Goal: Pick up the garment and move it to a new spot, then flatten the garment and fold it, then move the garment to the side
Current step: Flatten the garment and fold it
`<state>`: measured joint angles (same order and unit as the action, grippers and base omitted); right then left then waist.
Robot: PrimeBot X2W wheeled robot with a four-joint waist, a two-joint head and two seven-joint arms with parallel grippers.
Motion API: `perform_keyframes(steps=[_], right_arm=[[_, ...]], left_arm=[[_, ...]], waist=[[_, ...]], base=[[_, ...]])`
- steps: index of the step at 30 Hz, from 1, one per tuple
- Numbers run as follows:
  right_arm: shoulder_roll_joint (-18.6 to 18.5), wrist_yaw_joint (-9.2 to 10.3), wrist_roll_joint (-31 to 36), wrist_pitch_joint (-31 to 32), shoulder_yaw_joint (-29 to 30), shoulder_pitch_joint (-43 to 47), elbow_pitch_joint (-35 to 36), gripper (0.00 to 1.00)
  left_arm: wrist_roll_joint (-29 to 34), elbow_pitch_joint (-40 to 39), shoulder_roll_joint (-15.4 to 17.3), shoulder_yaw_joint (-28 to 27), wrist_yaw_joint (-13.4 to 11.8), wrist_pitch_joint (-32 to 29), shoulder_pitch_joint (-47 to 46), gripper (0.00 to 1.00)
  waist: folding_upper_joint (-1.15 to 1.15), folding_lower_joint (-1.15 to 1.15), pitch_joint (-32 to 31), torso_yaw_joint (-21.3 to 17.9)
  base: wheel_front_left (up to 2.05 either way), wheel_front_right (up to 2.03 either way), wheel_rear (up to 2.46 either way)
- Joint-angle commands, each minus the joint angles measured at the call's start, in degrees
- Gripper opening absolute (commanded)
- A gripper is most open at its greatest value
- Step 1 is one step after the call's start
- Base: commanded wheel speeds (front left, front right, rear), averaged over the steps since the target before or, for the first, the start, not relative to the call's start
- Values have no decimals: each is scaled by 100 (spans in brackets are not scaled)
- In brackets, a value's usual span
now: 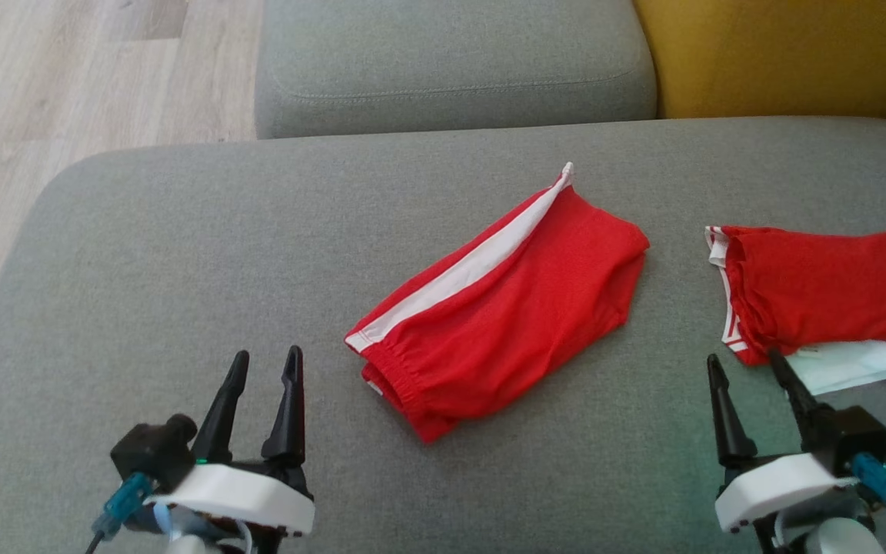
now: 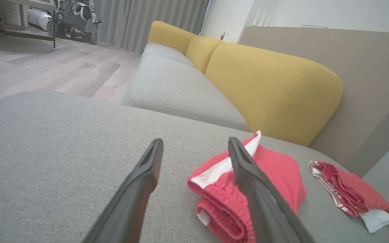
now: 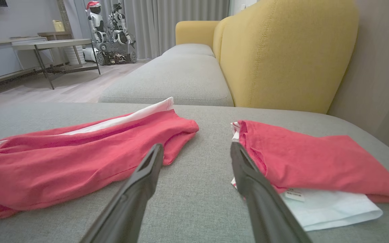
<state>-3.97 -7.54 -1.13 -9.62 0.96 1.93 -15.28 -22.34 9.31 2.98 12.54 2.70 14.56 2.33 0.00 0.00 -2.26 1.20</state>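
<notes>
Bright red on the folded fabric shorts, with 1 broad white stripe down the side. Same red on the second folded garment, edged with thin red-and-white stripes. White on the flat cloth beneath it. Heathered grey over the woven sofa seat cushion; mustard yellow on the padded backrest. Pale wood grain on the plank floor. Black fingers, white housing and teal connector on the left gripper and right gripper alike.
</notes>
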Motion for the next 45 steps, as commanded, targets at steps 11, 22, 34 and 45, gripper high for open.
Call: perform_keyframes(steps=[11,22,34,45], right_arm=[[97,5,-733,526,215,-425,123,100],[108,5,-3649,2102,870,-1916,-1380,100],[85,5,-3585,2530,1853,-3356,-2956,100],[48,5,-3200,2519,2073,-3817,-3473,100]], left_arm=[[-74,-307,-10,34,-20,43,-378,100],[-293,-176,-10,555,110,44,-635,100],[-648,-125,-10,1031,104,44,-968,100],[-637,-198,-10,1072,71,44,-1007,100]], waist=[[0,0,208,324],[0,0,913,1062],[0,0,1351,1590],[0,0,1428,1717]], base=[[0,0,0],[0,0,0],[0,0,0],[0,0,0]])
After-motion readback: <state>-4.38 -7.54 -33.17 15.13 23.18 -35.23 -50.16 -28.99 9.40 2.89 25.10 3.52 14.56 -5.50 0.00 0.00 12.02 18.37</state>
